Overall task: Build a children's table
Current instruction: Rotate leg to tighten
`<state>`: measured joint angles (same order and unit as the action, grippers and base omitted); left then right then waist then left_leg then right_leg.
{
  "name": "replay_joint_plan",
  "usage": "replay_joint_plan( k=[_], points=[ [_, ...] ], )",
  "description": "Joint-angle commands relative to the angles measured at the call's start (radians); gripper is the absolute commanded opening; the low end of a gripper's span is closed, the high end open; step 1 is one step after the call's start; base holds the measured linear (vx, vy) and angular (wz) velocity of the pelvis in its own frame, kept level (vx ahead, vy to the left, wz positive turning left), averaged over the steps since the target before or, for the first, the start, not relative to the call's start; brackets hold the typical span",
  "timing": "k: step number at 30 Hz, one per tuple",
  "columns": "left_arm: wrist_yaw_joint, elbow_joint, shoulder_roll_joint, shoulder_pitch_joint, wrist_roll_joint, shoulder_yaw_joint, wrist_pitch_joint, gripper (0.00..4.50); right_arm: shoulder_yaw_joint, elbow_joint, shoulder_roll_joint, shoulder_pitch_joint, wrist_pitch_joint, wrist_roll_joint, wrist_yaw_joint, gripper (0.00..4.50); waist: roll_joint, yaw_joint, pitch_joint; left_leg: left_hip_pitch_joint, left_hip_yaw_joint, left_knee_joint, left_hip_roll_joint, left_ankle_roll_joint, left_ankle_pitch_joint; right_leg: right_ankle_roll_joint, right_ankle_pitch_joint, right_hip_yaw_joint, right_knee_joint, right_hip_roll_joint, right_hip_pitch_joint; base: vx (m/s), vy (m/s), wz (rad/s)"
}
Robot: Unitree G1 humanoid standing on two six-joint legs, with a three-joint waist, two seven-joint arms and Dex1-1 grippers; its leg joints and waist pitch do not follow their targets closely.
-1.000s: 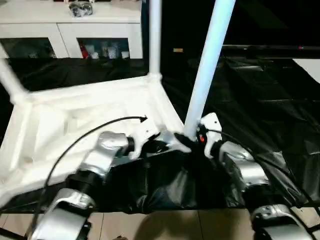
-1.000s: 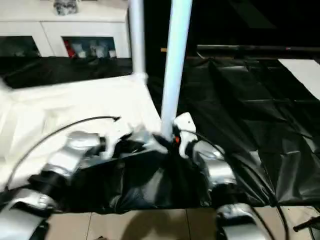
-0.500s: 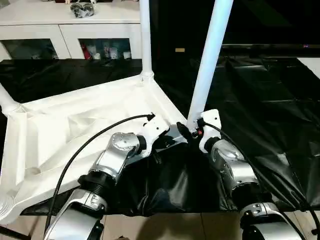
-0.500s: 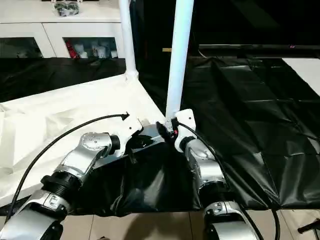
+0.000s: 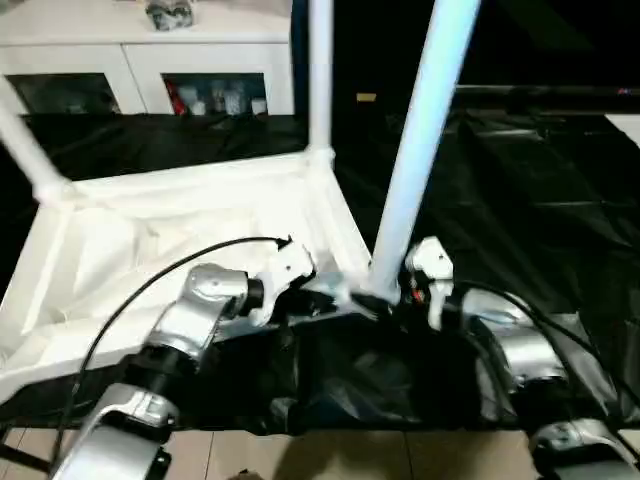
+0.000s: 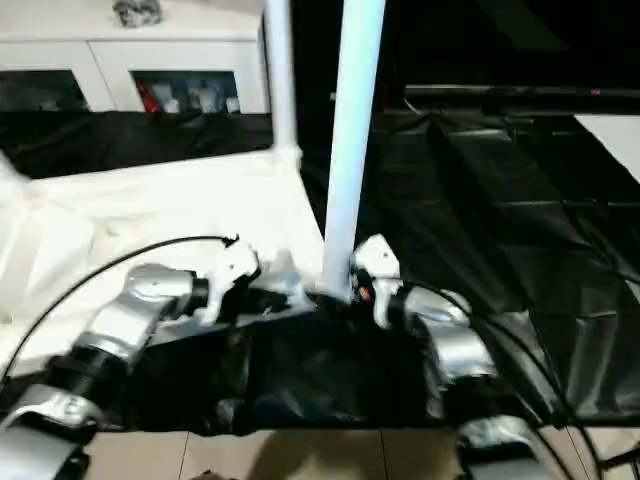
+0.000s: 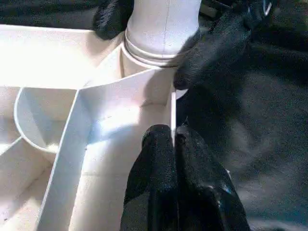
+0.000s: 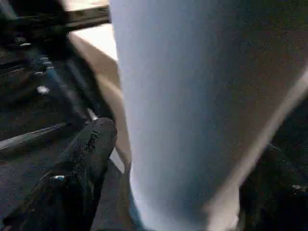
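Tabletop point(image 5: 150, 225), white plastic, ribbed underside up, lying on black sheeting point(image 5: 560, 180) that covers a work table; occupies the left half of the scene.
Far-left leg point(image 5: 25, 150): white tube, seated in its corner, leaning up and out to the left.
Far leg point(image 5: 320, 70): upright in the far right corner socket.
Left gripper point(image 7: 173, 139): black fingers clenched on the thin edge wall of the tabletop, just beside the near right corner socket point(image 7: 144, 57).
Near leg point(image 5: 420, 150): long white tube standing in that socket, tilted slightly to the right.
Right gripper point(image 8: 168, 163): grasping the base of the near leg, one black finger point(image 8: 89, 149) against its side.
White cabinet point(image 5: 150, 60) with glass doors, far left, beyond the sheeting.
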<state>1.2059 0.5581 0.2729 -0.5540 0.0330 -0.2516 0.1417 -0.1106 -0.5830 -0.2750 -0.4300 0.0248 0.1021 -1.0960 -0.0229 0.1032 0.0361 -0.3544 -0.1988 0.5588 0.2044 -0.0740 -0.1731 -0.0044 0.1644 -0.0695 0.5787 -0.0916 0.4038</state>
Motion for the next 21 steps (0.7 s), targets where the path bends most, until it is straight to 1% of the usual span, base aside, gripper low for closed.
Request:
replay_joint_plan(
  k=[1, 2, 3, 4, 5, 6, 8, 9, 10, 11, 12, 13, 14, 18, 21],
  points=[
    [0.020, -0.032, -0.015, -0.013, -0.025, -0.019, -0.021, 0.00, -0.092, 0.054, 0.010, 0.017, -0.027, 0.023, -0.136, 3.73, 0.007, 0.002, -0.054, 0.007, 0.010, -0.057, 0.030, 0.076, -0.258, -0.219, 0.251, 0.037, -0.062, -0.049, -0.046, 0.000, 0.000, 0.00],
    [0.025, -0.027, -0.009, -0.017, -0.025, -0.018, -0.023, 0.00, -0.101, 0.062, 0.000, 0.020, -0.033, 0.022, -0.156, 3.73, 0.007, 0.005, -0.054, 0.005, 0.010, -0.057, 0.030, 0.077, -0.253, -0.222, 0.242, 0.037, -0.061, -0.048, -0.047, 0.000, 0.000, 0.00],
    [0.032, -0.018, -0.003, -0.022, -0.025, -0.015, -0.026, 0.00, -0.113, 0.072, -0.016, 0.024, -0.040, 0.021, -0.184, 3.59, 0.006, 0.008, -0.054, 0.005, 0.010, -0.057, 0.031, 0.075, -0.250, -0.222, 0.240, 0.037, -0.060, -0.049, -0.047, 0.000, 0.000, 0.00],
    [0.034, -0.017, -0.002, -0.023, -0.025, -0.014, -0.026, 0.00, -0.116, 0.075, -0.019, 0.025, -0.043, 0.022, -0.190, 3.49, 0.008, 0.010, -0.055, 0.006, 0.010, -0.056, 0.030, 0.073, -0.247, -0.223, 0.240, 0.037, -0.060, -0.050, -0.047, 0.000, 0.000, 0.00],
    [0.038, -0.013, 0.002, -0.026, -0.026, -0.012, -0.028, 0.00, -0.120, 0.080, -0.025, 0.027, -0.049, 0.024, -0.202, 3.49, 0.008, 0.011, -0.054, 0.006, 0.010, -0.056, 0.030, 0.072, -0.245, -0.223, 0.240, 0.037, -0.060, -0.049, -0.047, 0.000, 0.000, 0.00],
    [0.044, -0.009, 0.006, -0.028, -0.027, -0.010, -0.027, 0.00, -0.125, 0.090, -0.033, 0.031, -0.058, 0.031, -0.217, 3.38, 0.010, 0.012, -0.054, 0.006, 0.010, -0.056, 0.031, 0.070, -0.243, -0.222, 0.244, 0.037, -0.060, -0.051, -0.047, 0.000, 0.000, 0.00],
    [0.051, -0.008, 0.011, -0.028, -0.029, -0.010, -0.025, 0.00, -0.130, 0.104, -0.040, 0.035, -0.074, 0.038, -0.233, 3.31, 0.008, 0.014, -0.054, 0.007, 0.011, -0.057, 0.031, 0.068, -0.247, -0.220, 0.253, 0.037, -0.061, -0.050, -0.047, 0.000, 0.000, 0.00],
    [0.056, -0.008, 0.014, -0.028, -0.032, -0.010, -0.025, 0.00, -0.134, 0.114, -0.045, 0.039, -0.087, 0.043, -0.247, 3.09, 0.009, 0.013, -0.054, 0.005, 0.011, -0.057, 0.031, 0.066, -0.249, -0.219, 0.255, 0.037, -0.060, -0.051, -0.047, 0.000, 0.000, 0.00],
    [0.056, -0.008, 0.014, -0.028, -0.032, -0.010, -0.025, 0.00, -0.134, 0.114, -0.045, 0.039, -0.087, 0.043, -0.247, 3.09, 0.009, 0.014, -0.055, 0.006, 0.011, -0.057, 0.031, 0.064, -0.245, -0.218, 0.253, 0.036, -0.060, -0.051, -0.047, 0.000, 0.000, 0.00],
    [0.056, -0.008, 0.014, -0.028, -0.032, -0.010, -0.025, 0.00, -0.134, 0.114, -0.045, 0.039, -0.087, 0.043, -0.247, 3.00, 0.008, 0.014, -0.054, 0.006, 0.011, -0.057, 0.031, 0.063, -0.245, -0.218, 0.252, 0.037, -0.060, -0.051, -0.046, 0.000, 0.000, 0.00],
    [0.064, -0.007, 0.018, -0.027, -0.036, -0.010, -0.023, 0.00, -0.141, 0.128, -0.051, 0.044, -0.102, 0.048, -0.265, 3.00, 0.010, 0.014, -0.054, 0.006, 0.011, -0.057, 0.030, 0.062, -0.245, -0.218, 0.253, 0.036, -0.060, -0.050, -0.047, 0.000, 0.000, 0.00],
    [0.077, -0.010, 0.023, -0.025, -0.041, -0.012, -0.016, 0.00, -0.148, 0.139, -0.054, 0.047, -0.117, 0.052, -0.282, 2.79, 0.010, 0.016, -0.055, 0.007, 0.011, -0.056, 0.030, 0.063, -0.244, -0.216, 0.254, 0.037, -0.060, -0.050, -0.046, 0.000, 0.000, 0.00],
    [0.077, -0.010, 0.023, -0.025, -0.041, -0.012, -0.016, 0.00, -0.148, 0.139, -0.054, 0.047, -0.117, 0.052, -0.282, 2.79, 0.010, 0.016, -0.055, 0.006, 0.010, -0.056, 0.030, 0.067, -0.241, -0.217, 0.251, 0.037, -0.060, -0.050, -0.048, 0.000, 0.000, 0.00],
    [0.092, -0.018, 0.027, -0.019, -0.049, -0.015, -0.008, 0.00, -0.154, 0.148, -0.051, 0.055, -0.140, 0.059, -0.299, 2.52, 0.009, 0.018, -0.056, 0.004, 0.012, -0.056, 0.031, 0.064, -0.235, -0.219, 0.243, 0.036, -0.058, -0.051, -0.048, 0.000, 0.000, 0.00],
    [0.085, -0.020, 0.025, -0.017, -0.052, -0.013, -0.008, 0.00, -0.154, 0.148, -0.046, 0.060, -0.143, 0.060, -0.294, 2.50, 0.009, 0.018, -0.056, 0.005, 0.011, -0.055, 0.030, 0.059, -0.238, -0.219, 0.243, 0.036, -0.058, -0.052, -0.048, 0.000, 0.000, 0.00]
  ],
)
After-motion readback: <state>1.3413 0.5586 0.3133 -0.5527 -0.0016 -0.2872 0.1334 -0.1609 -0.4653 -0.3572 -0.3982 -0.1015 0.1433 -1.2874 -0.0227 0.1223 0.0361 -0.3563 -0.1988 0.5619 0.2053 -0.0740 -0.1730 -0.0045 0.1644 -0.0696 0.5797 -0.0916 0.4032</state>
